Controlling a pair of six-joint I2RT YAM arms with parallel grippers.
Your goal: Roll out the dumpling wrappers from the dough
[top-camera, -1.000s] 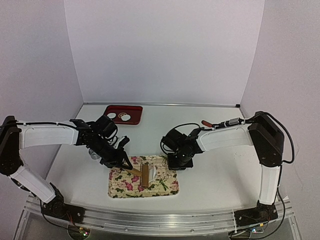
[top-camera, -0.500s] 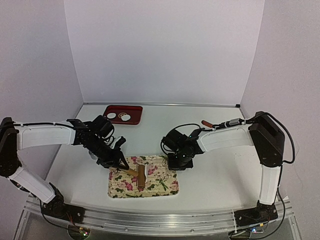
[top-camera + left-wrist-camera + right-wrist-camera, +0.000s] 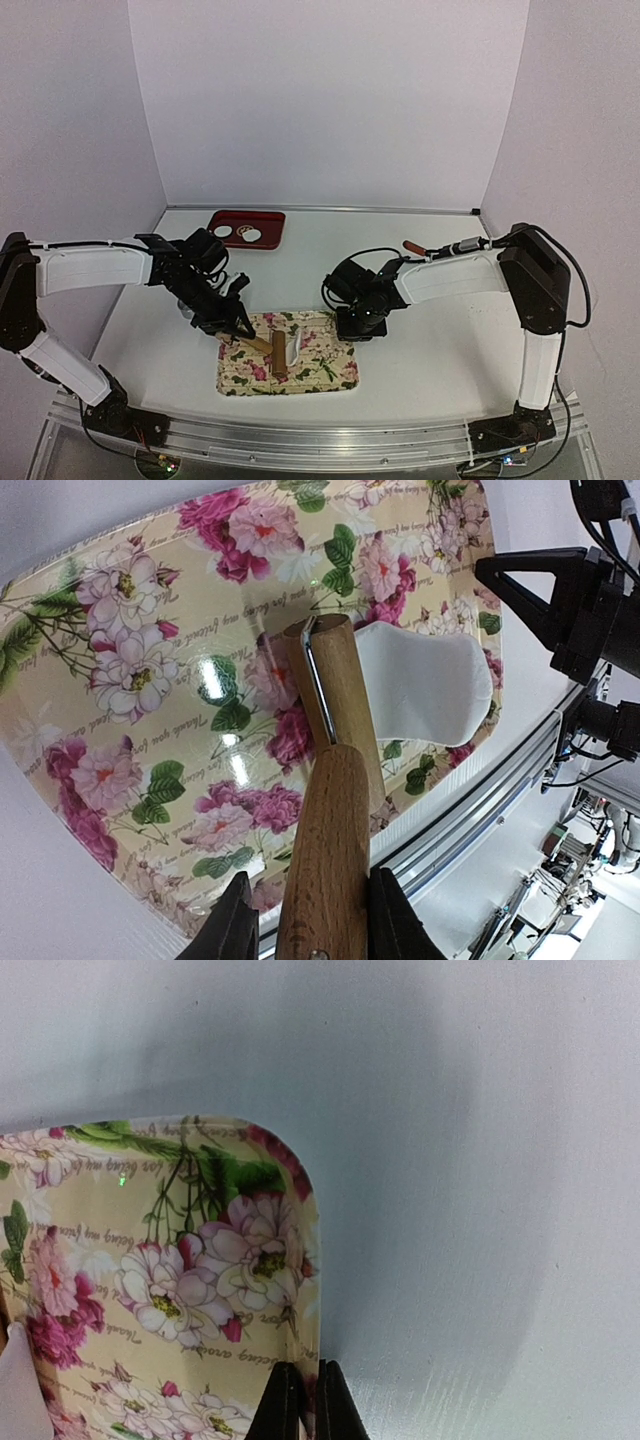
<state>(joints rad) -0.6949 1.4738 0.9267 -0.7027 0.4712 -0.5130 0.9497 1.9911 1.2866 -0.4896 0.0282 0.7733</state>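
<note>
A flattened white piece of dough (image 3: 430, 685) lies on the floral tray (image 3: 330, 375), also seen from above (image 3: 293, 347). My left gripper (image 3: 236, 330) is shut on the wooden rolling pin's handle (image 3: 330, 860). Its roller (image 3: 335, 680) rests on the tray at the dough's left edge (image 3: 277, 355). My right gripper (image 3: 350, 326) is shut on the tray's rim (image 3: 303, 1345), fingertips (image 3: 283, 1400) pinched together at the right side. Two dumpling wrappers (image 3: 222, 231) (image 3: 252, 236), small white discs, lie on the red tray (image 3: 268, 217) at the back.
A reddish-brown tool (image 3: 412, 247) lies on the table behind the right arm. The tray sits near the table's front edge, with the metal rail (image 3: 320, 445) just beyond. White walls close the back and sides.
My left gripper has drawn the rolling pin leftward across the tray, baring the dough on the roller's right. The right gripper has held still on the tray rim.
</note>
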